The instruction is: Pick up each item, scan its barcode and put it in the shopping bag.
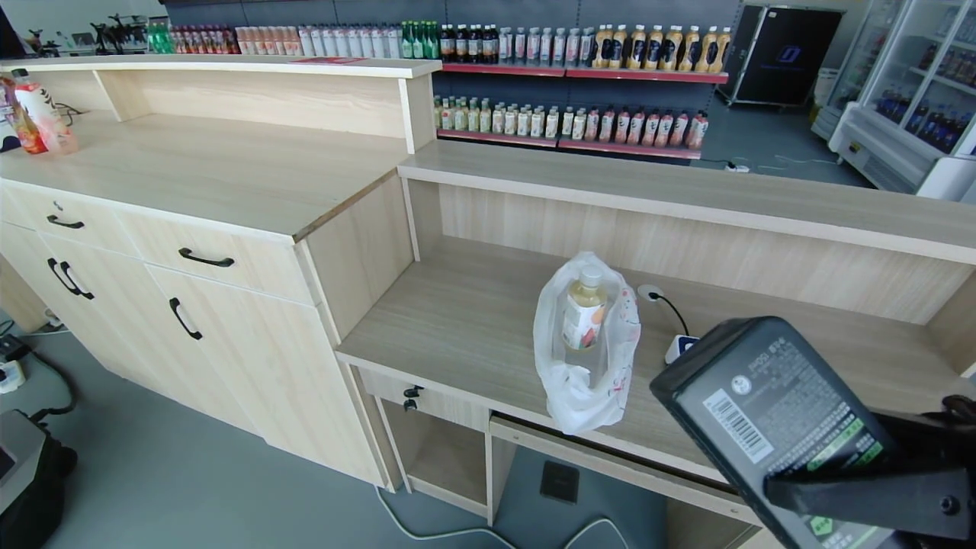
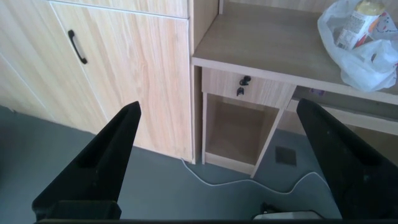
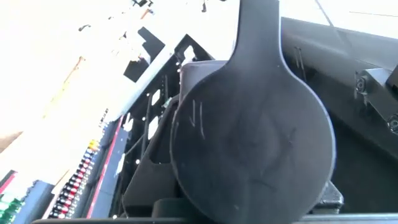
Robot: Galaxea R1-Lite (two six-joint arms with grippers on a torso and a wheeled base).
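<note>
My right pincer (image 1: 820,488) grips a black box (image 1: 762,404) low at my right, out over the front edge of the lower desk (image 1: 457,320). One dark finger lies across the box's upper face. The box is flat and matte with rounded corners, and it sits tilted. That face carries a white sticker with a barcode, fine white print and a couple of green marks.

The shopping bag (image 1: 583,358) stands near the desk's front edge, just left of the box. It is thin white plastic, crumpled and open at the top. Inside it a bottle (image 1: 585,309) stands upright, with a pale yellowish drink, a light cap and a printed label. Just right of the bag a small white device (image 1: 679,347) sits on the desk, with a black cable (image 1: 669,305) running back from it.

My left pincer (image 2: 214,162) hangs spread wide with nothing between its fingers. It is over the grey floor (image 2: 155,186) in front of the desk, near a cabinet door (image 2: 130,74).
</note>
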